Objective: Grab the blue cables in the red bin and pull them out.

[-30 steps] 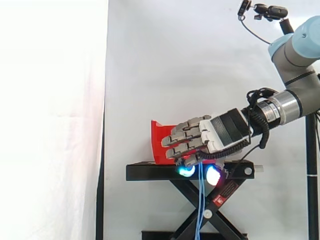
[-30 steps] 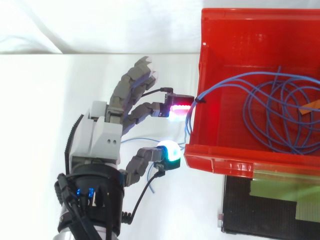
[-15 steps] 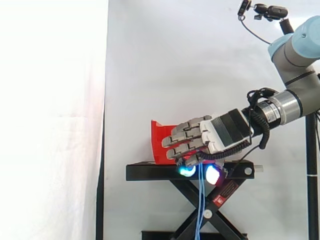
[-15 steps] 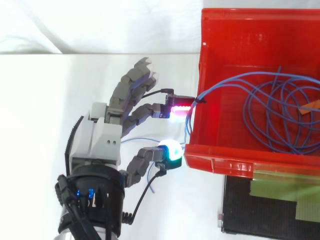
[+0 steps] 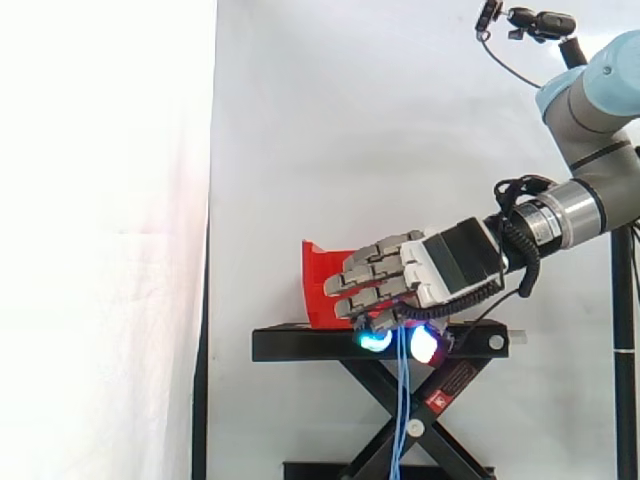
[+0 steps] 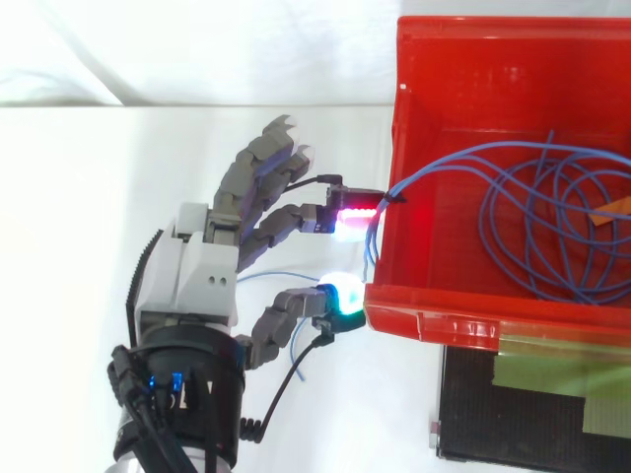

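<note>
Side view level, distant, top view close overhead, sharing red bin (image 6: 493, 321) (image 5: 320, 290)

Free: open space, upper left of top view | Blocked: left wall of the red bin (image 6: 399, 148), hand (image 6: 197, 281) just beside it | Bin: bare floor upper left (blue cables (image 6: 557, 232) coil at right)

The hand (image 6: 202, 281) has a pale grey palm block and darker grey, ridged fingers (image 6: 258, 166). Its fat fingertip pads (image 6: 342, 298) glow (one cyan-white, one red). Behind a black ribbed wrist (image 6: 187, 379), the arm (image 5: 595, 110) is silver with light-blue caps.
</note>
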